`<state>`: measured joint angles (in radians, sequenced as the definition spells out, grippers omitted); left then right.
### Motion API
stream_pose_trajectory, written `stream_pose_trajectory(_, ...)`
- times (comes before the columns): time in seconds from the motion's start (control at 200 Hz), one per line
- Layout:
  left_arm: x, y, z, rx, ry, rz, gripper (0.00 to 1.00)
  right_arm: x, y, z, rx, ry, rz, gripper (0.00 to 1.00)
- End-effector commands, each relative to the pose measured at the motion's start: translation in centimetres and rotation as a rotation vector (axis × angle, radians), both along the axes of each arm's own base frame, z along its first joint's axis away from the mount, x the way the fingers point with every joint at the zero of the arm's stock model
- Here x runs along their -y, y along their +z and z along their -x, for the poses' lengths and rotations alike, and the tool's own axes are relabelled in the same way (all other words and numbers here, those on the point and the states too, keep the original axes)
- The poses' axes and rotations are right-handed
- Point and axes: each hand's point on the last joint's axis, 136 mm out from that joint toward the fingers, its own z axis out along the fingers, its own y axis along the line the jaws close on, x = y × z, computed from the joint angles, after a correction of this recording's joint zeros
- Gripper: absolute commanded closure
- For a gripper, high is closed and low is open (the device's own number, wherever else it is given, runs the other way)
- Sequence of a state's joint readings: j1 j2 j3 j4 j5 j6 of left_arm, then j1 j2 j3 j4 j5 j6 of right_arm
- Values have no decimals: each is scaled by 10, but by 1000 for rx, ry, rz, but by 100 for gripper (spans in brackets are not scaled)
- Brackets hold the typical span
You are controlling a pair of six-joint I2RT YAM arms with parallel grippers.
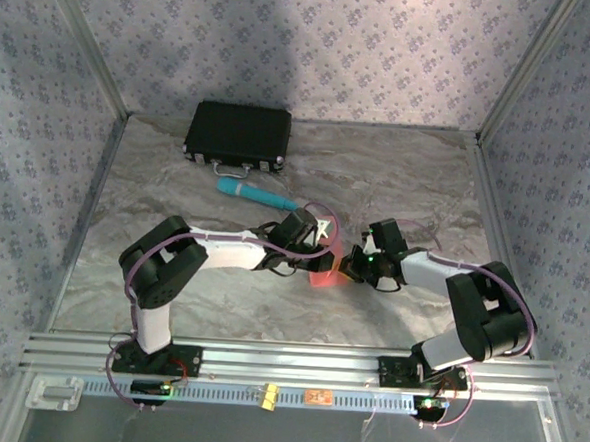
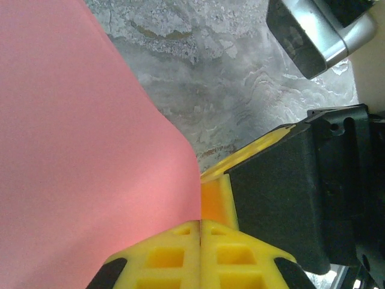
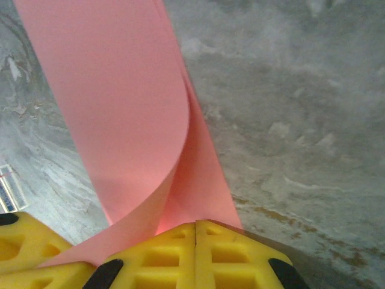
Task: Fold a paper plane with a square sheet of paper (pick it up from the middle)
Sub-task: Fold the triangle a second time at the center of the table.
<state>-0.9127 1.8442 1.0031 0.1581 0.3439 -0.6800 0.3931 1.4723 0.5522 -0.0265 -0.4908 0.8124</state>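
Note:
The square sheet of paper [image 1: 326, 271] is salmon-pink and hangs bent between my two grippers, over the middle of the marble table [image 1: 270, 310]. In the left wrist view the paper [image 2: 84, 150] covers the left half and its edge runs down into my left gripper [image 2: 200, 224], which is shut on it. My right gripper's yellow finger [image 2: 219, 195] presses in right beside those tips. From the right wrist, the paper [image 3: 120, 102] curls over into two layers that meet at my right gripper [image 3: 195, 226], also shut on it. Seen from above, the left gripper [image 1: 320, 251] and right gripper [image 1: 352, 267] almost touch.
A black case [image 1: 237, 134] lies at the back left, with a teal cylinder [image 1: 257, 193] just in front of it. Patterned walls close in the table on three sides. An aluminium rail [image 1: 286, 363] runs along the near edge.

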Motion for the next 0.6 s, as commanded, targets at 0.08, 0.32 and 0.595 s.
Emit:
stream_pose_trajectory(0.08, 0, -6, 1, -4, 8, -7, 100, -7, 6, 0, 14, 0, -41, 94)
stream_pose_trajectory(0.32, -2, -8, 1, -3, 7, -17, 100, 0, -12, 6, -41, -1, 9, 96)
stream_pose_trajectory(0.595, -17, -14, -6, 3, 11, -58, 100, 15, -23, 14, -73, 13, 93, 97)
